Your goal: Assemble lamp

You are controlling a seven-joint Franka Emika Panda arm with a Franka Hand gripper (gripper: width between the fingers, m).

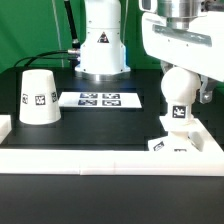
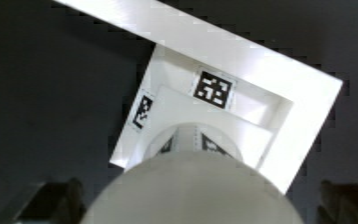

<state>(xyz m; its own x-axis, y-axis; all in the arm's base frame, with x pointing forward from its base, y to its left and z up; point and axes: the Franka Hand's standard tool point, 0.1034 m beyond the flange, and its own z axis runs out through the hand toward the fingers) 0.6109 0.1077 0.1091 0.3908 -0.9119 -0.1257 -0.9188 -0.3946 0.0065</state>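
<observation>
The white bulb (image 1: 178,92) stands upright on the flat square base (image 1: 176,145) at the exterior view's right, and both carry tags. In the wrist view the bulb's round head (image 2: 194,175) fills the foreground, with the base (image 2: 229,95) and its tag beyond it. My gripper (image 1: 184,92) is above the bulb, with its dark fingers (image 2: 59,200) on either side of the head. A gap shows on each side, so the gripper (image 2: 201,206) is open. The cone shade (image 1: 38,97) stands wide end down at the exterior view's left, apart from the gripper.
The marker board (image 1: 100,99) lies flat between the shade and the base. A white raised rail (image 1: 90,160) runs along the front edge and the left side of the black table. The base sits against the rail near the front right corner. The arm's pedestal (image 1: 101,45) stands at the back.
</observation>
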